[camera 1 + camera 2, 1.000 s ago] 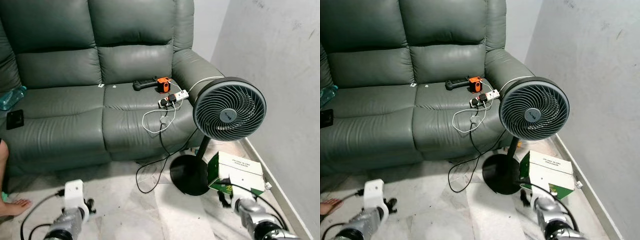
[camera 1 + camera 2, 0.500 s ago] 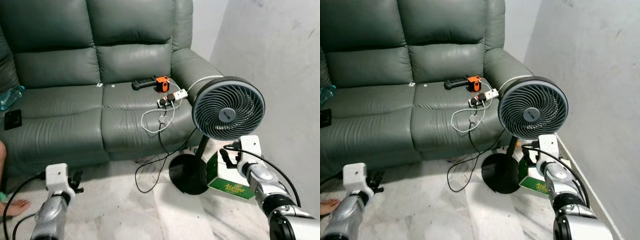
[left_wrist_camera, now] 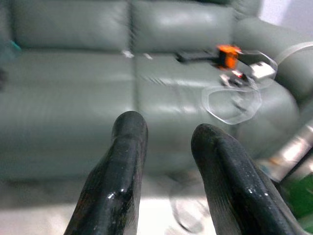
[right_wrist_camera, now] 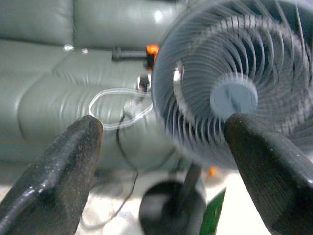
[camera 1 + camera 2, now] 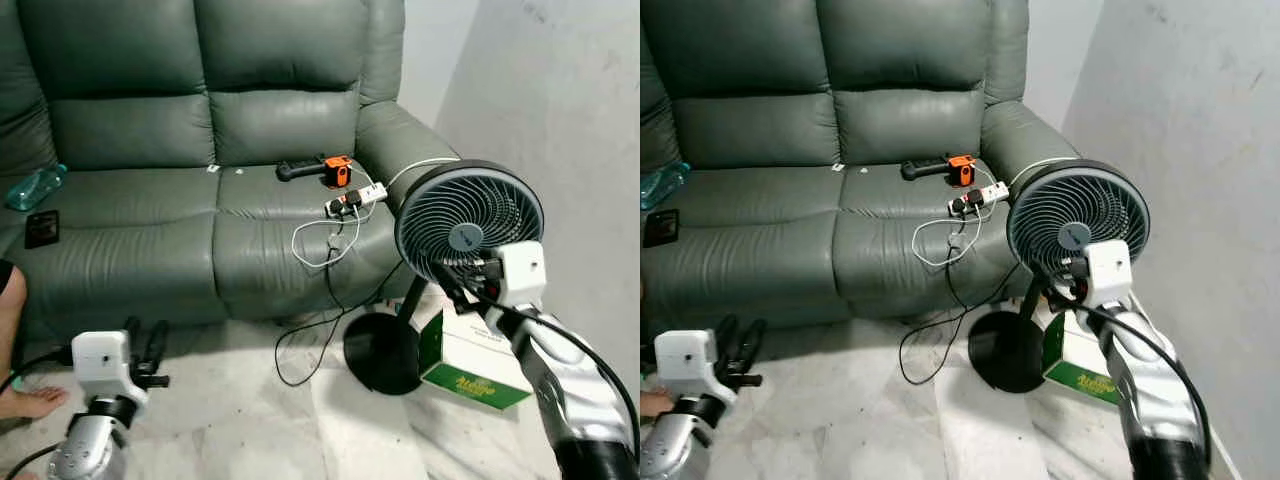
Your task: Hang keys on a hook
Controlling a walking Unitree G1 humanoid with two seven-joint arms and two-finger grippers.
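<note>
Judging from how things lie, nothing of the task is done: the left gripper [image 3: 168, 161], fingers slightly apart, and the right gripper [image 4: 161, 161], spread wide before the fan [image 5: 468, 222], both hold nothing, and keys or hook cannot be made out near the sofa [image 5: 150, 230].

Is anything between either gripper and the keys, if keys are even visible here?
No keys or hook can be made out. The right gripper, jaws wide open, faces the fan grille close ahead; the fan blocks its way to the sofa. The left gripper hangs low before the sofa front.
</note>
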